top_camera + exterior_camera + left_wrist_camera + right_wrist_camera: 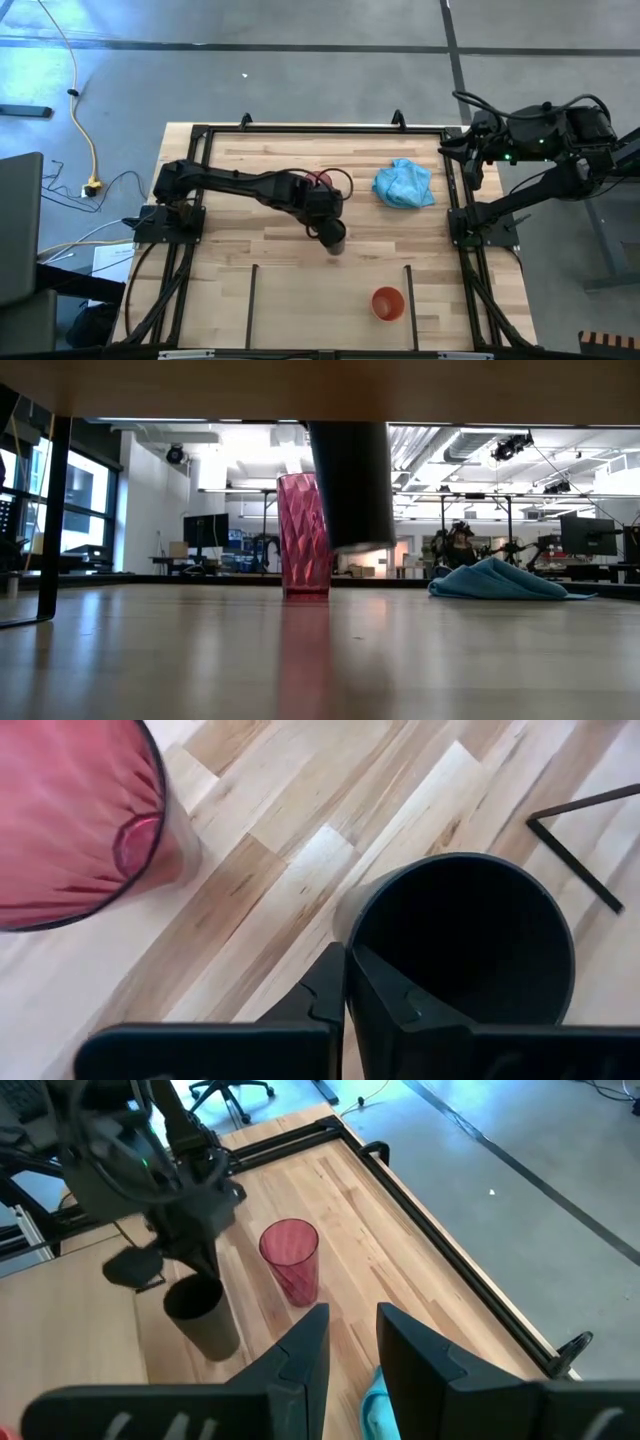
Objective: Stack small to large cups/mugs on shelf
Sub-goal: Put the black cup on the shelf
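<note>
My left gripper (333,238) is shut on the black cup (460,940) over the table's middle; the low view shows the black cup (350,480) lifted off the wood. The translucent red-pink cup (303,535) stands upright on its base just behind, half under the left arm in the high view (318,180). The small orange cup (388,303) stands mouth up near the front, beside the right black bar (408,300) of the wood-plank shelf (330,310). My right gripper (350,1345) is open and empty, above the table's far right corner (465,150). My left gripper pinches the black cup's rim wall (350,955), one finger (390,1000) inside the cup and one finger (322,990) outside. The fingers come from above, pointing down. The cup hangs below them, mouth up, slightly tilted, its base (362,544) clear of the table.
A crumpled light blue cloth (404,184) lies at the back right of the table. A black frame (320,128) runs round the table's edges. A second thin bar (250,300) stands at the front left. Bare wood lies between the two bars.
</note>
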